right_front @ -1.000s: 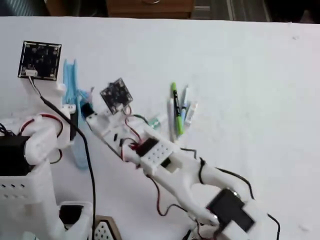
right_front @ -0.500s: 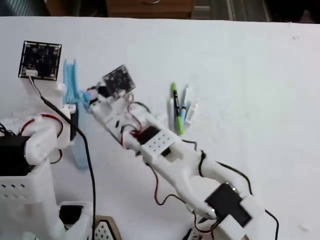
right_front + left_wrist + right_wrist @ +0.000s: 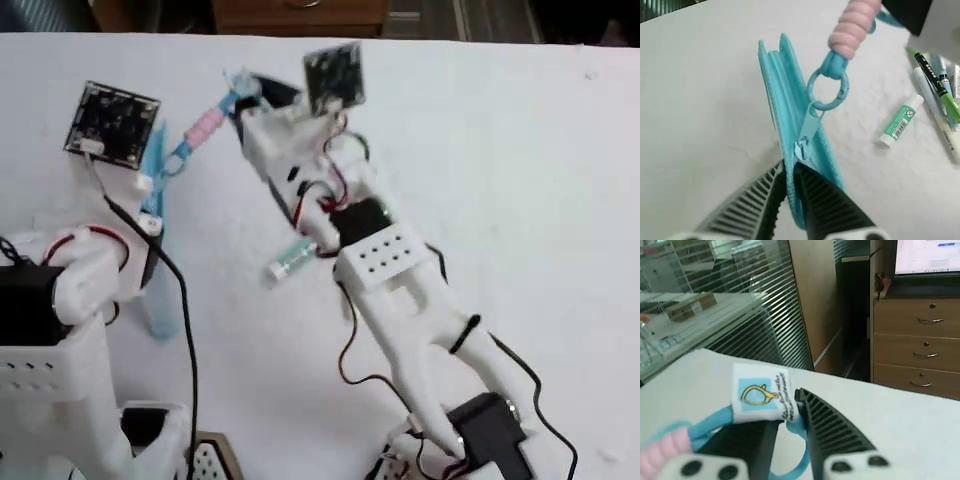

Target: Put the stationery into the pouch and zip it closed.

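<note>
The left claw [image 3: 790, 169] grips the blue pouch [image 3: 780, 85] edge; the right claw [image 3: 792, 412] pinches its zipper strap [image 3: 205, 128].

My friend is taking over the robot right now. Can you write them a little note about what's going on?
Left gripper: shut on the edge of the blue pouch, which stands on edge on the table.
Right gripper: shut on the strap by its white tag; the strap runs to the zip pull's ring.
Glue stick and pens: on the table, outside the pouch.
Done: pouch and strap are held.
Left: put the glue stick and pens in, then zip it closed. How far the zip is open, I cannot tell.
</note>
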`<state>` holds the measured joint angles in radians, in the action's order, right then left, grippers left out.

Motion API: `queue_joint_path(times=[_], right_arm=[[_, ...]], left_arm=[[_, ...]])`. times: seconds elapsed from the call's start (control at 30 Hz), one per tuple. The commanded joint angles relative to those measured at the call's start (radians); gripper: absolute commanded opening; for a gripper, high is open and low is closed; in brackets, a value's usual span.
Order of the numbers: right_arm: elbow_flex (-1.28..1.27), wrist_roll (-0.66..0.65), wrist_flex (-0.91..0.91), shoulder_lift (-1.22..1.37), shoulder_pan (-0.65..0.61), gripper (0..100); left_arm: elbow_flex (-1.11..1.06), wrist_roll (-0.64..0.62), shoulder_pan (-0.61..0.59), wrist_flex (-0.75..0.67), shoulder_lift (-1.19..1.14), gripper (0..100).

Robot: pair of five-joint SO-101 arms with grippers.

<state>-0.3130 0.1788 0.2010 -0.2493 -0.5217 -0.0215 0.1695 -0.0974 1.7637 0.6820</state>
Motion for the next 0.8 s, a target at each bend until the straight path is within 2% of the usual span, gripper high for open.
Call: queue_joint_path(times=[0.0, 0.17, 0.43, 0.77], right_arm=[[0.213, 0.029, 0.079, -0.03, 0.085, 1.6], [0.437, 0.023, 0.151, 0.108, 0.151, 1.6], [0.878, 0.028, 0.363, 0.38, 0.246, 1.6], [1.31, 0.026, 0.585, 0.578, 0.263, 1.6]], left_arm=[[0.031, 0.008, 0.045, 0.025, -0.004, 2], [-0.023, 0.003, 0.131, 0.026, -0.004, 2], [-0.126, 0.008, 0.133, 0.026, 0.156, 2], [-0.172, 0.008, 0.131, 0.026, 0.325, 2]])
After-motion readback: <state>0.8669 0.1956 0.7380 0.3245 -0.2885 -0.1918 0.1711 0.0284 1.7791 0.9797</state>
